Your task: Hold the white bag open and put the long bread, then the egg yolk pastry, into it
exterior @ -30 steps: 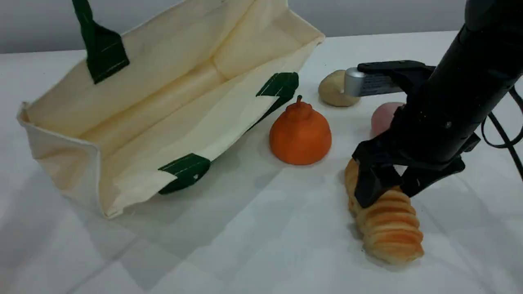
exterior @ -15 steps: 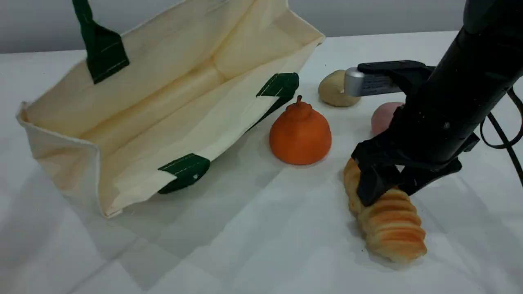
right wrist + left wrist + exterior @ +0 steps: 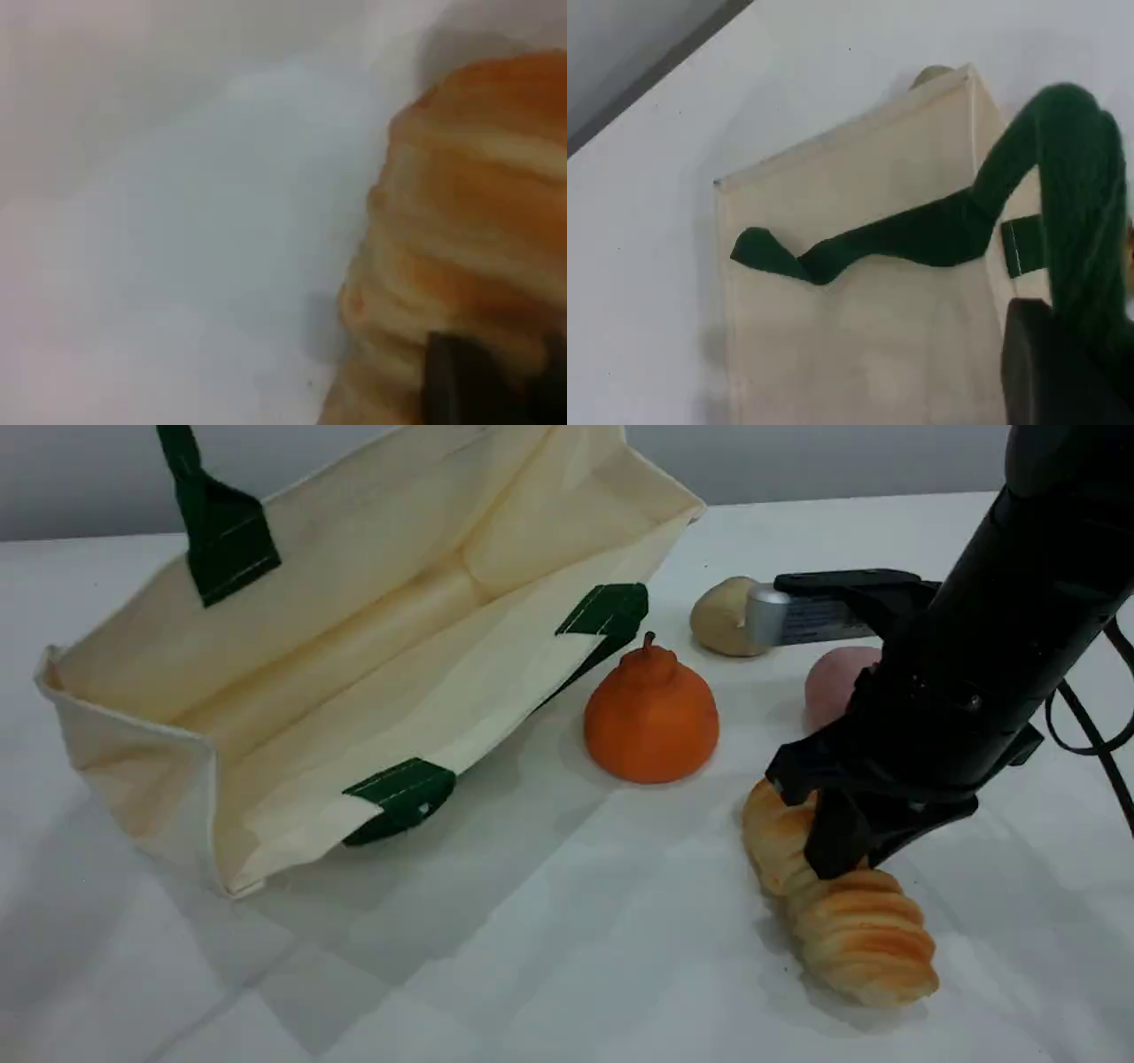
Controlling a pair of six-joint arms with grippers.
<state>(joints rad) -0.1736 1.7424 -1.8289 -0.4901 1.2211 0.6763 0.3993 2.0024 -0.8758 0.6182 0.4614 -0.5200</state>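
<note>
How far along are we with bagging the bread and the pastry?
Done: the left gripper holds the white bag open by its green handle. In hand: the right gripper is shut on the long bread, which lies on the table, not yet lifted. Left: carry the bread into the bag, then fetch the egg yolk pastry, which sits farther back.

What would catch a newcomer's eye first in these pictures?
The big white bag gapes open at the left, one dark green handle pulled upward. At front right the black right gripper pinches the ridged long bread, with an orange pear-shaped item between bag and bread.
</note>
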